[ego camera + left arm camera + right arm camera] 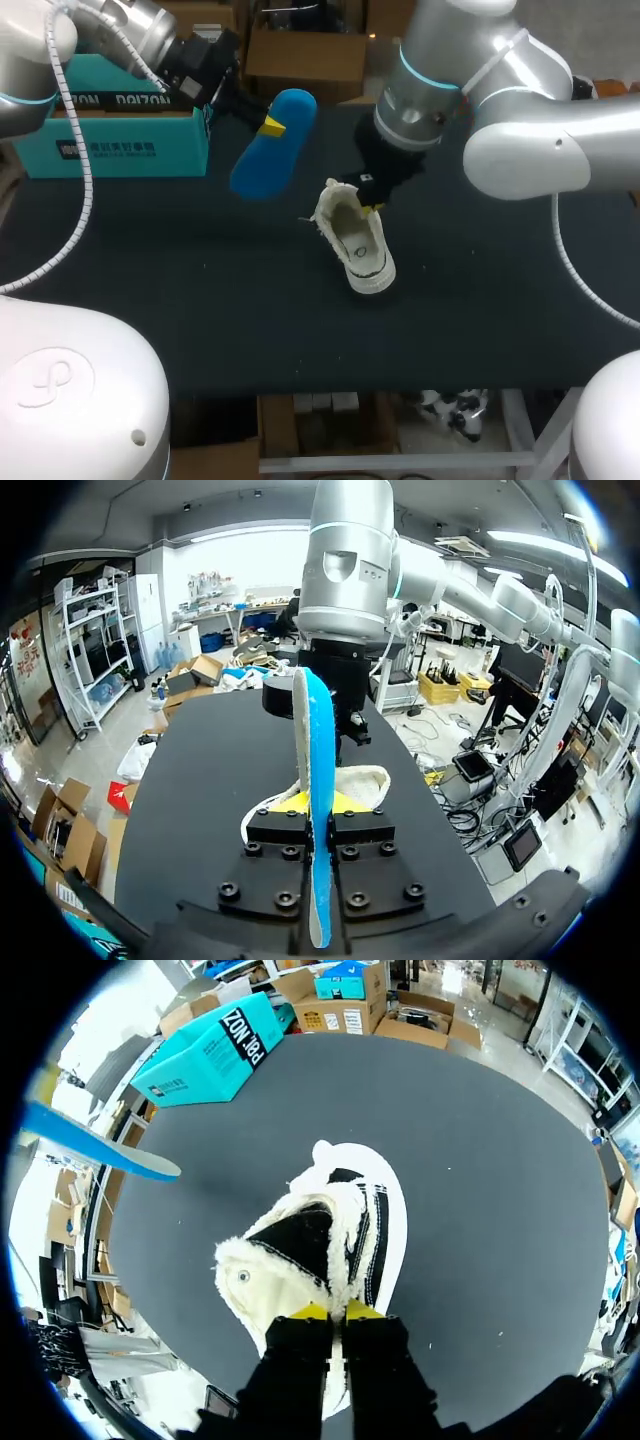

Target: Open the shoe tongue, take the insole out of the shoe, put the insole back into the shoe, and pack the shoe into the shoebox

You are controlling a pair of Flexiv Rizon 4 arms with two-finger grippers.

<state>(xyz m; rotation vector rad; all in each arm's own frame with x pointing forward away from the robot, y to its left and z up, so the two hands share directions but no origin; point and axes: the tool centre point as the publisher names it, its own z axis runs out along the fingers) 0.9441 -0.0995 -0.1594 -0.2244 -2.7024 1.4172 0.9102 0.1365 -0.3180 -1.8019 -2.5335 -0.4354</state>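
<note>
**Left arm.** Enters from the left side, above the far left part of the table [200,300]. Left gripper [270,125] [320,825] raised clear of the surface, jaws narrow and clamped on the blue insole [262,165] [318,740]. Insole held edge-on in the left wrist view, running straight out between the two fingers (blue on one face, pale on the other). Out of the shoe and touching neither shoe nor table.

**Right arm.** Enters from the right side and reaches to the middle of the table. Right gripper [368,203] [335,1312] pointed down at the heel of the shoe [358,245] [365,780] [330,1240]. Jaws narrow, yellow tips side by side and pinching the fleecy heel collar.

**Shoe.** Standing on its sole at the table's middle, heel toward the far edge, toe toward the near edge. White upper with pale fleece lining and dark stripes along the side (right wrist view). Small round mark on the lining inside, too small to read.

**Shoebox.** Teal shoebox [120,130] [210,1050] at the far left corner of the table, well apart from the shoe. Large white lettering along the lid's edge and smaller white print on the side wall.
</note>
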